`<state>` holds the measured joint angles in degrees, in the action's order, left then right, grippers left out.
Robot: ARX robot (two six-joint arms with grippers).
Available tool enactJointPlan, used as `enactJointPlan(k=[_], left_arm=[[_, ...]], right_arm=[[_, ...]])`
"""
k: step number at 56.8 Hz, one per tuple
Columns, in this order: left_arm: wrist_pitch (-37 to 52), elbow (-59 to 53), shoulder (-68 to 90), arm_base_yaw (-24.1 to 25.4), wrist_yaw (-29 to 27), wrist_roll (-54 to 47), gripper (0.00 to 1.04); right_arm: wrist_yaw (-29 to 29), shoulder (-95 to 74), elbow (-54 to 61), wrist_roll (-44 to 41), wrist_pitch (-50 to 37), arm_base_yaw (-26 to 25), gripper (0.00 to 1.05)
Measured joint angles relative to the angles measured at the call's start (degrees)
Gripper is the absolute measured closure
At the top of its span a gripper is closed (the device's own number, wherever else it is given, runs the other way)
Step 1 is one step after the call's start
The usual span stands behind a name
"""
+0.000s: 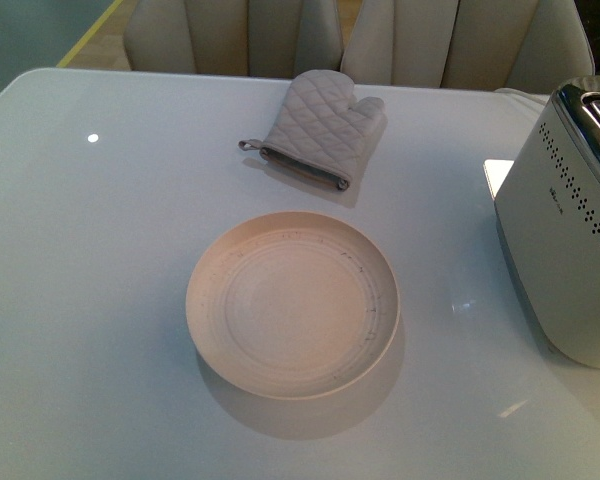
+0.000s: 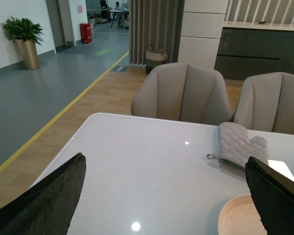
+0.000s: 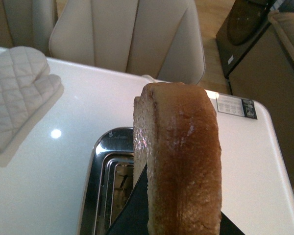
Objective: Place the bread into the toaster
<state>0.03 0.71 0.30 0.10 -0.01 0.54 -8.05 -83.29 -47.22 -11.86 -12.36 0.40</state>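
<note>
While the right gripper [image 3: 179, 221] pinches the bread slice [image 3: 181, 147] upright over the toaster [image 3: 99, 181] slots, the left gripper [image 2: 161, 205] hangs above the table [image 2: 137, 166], fingers spread wide

**Front camera: plate, mitt, toaster**

On my feed a round cream plate [image 1: 292, 305] sits mid-worktop [image 1: 100, 280]. A grey quilted oven mitt [image 1: 315, 128] lies beyond it, well apart. The white toaster [image 1: 560, 230] stands at the right edge, partly cropped. Beige chairs [image 1: 240, 35] line the far side.
</note>
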Motion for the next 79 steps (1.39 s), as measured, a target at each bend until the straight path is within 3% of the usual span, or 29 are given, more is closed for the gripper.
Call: enactJointPlan(k=[46,67,79], left_arm=[[0.0,0.0,0.0,0.0,0.0,0.0,0.07],[0.0,0.0,0.0,0.0,0.0,0.0,0.07],[0.0,0.0,0.0,0.0,0.0,0.0,0.07]], right_arm=[[-0.9,-2.2,3.1,1.5,4.1,-0.3,1.01],[0.8,-2.3,1.0,2.2,13.0,-1.7,1.01],[1.3,-5.6,-0.9,2.1,14.0,-1.8,1.01]])
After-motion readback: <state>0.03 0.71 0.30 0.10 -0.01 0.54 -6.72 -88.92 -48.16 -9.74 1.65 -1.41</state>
